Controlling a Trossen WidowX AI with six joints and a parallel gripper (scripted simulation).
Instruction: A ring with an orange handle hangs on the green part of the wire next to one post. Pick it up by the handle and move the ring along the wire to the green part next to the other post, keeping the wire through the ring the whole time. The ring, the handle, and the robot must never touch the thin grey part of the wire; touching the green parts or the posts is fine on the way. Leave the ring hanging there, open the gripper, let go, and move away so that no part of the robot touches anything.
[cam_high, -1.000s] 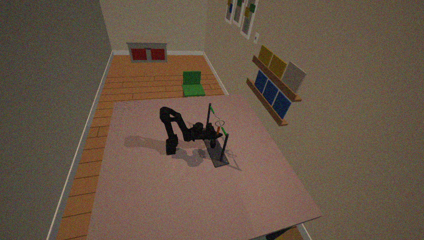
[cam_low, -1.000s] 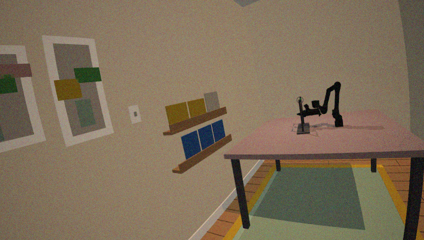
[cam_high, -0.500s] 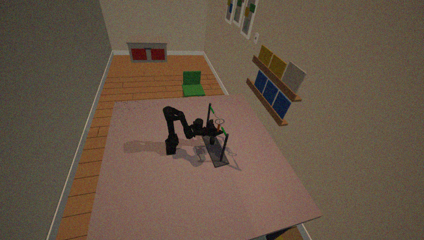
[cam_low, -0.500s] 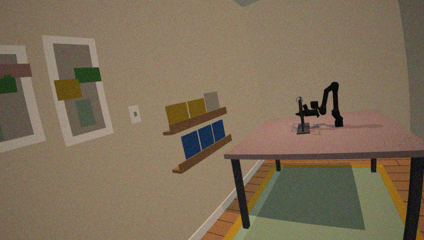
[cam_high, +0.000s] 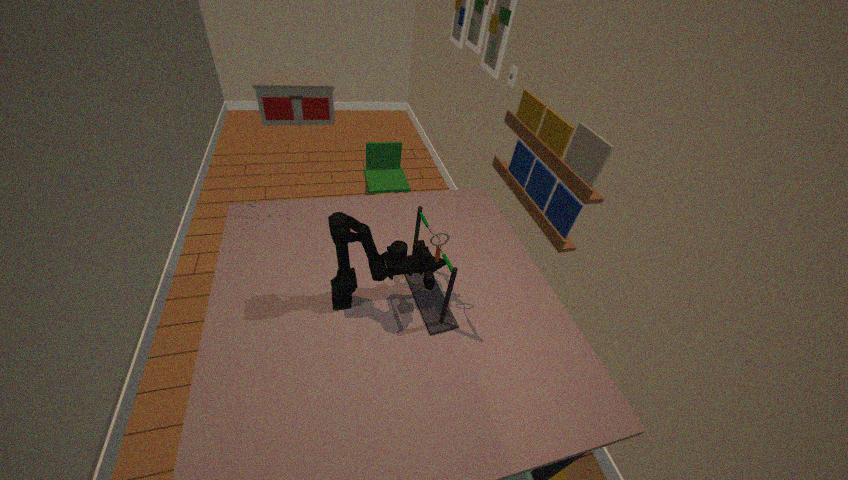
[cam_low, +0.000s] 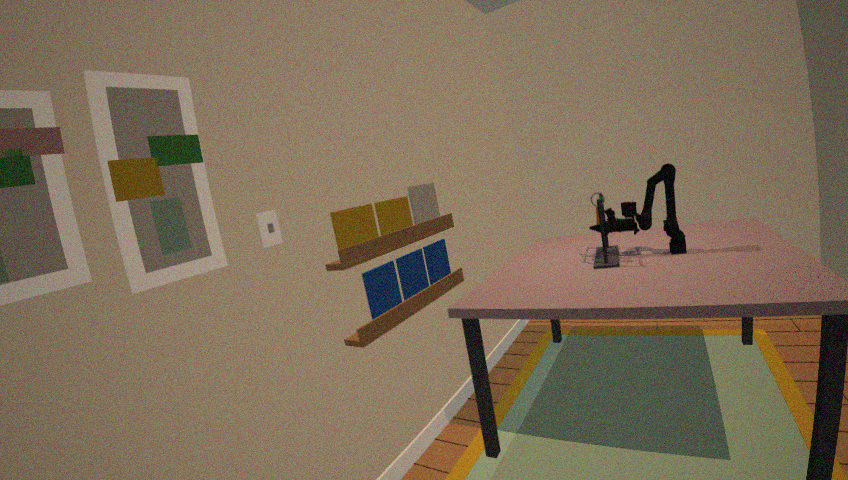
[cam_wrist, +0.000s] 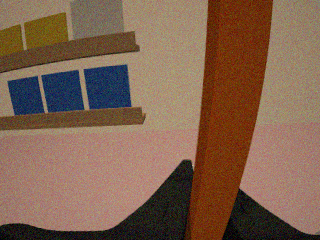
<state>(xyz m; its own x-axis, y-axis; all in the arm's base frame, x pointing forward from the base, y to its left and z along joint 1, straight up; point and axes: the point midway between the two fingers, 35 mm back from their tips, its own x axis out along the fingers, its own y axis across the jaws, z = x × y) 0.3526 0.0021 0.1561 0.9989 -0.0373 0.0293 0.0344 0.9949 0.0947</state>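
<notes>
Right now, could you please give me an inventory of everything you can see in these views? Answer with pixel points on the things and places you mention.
ring (cam_high: 432, 243) (cam_low: 592, 200): one, grey, between the posts
handle (cam_high: 437, 253) (cam_wrist: 227, 100): one, orange, under the ring, between the jaws
posts (cam_high: 448, 297) (cam_low: 604, 228): two, black, on the base
green wire parts (cam_high: 448, 262): two, green, by the post tops
base (cam_high: 443, 327) (cam_low: 606, 265): one, dark grey, on the table
table (cam_high: 333, 380) (cam_low: 648, 285): one, pink top, black legs
chair (cam_high: 383, 155): one, green, beyond the table
cabinet (cam_high: 277, 108): one, grey and red, far wall
ledges (cam_high: 550, 157) (cam_low: 395, 241) (cam_wrist: 65, 50): two, brown, on the wall, bearing coloured panels
pictures (cam_high: 489, 70) (cam_low: 208, 226): several, white-framed, same wall
rug (cam_low: 755, 404): one, green and yellow, under the table
arm (cam_high: 342, 255) (cam_low: 670, 196): one, black, on the table
</notes>
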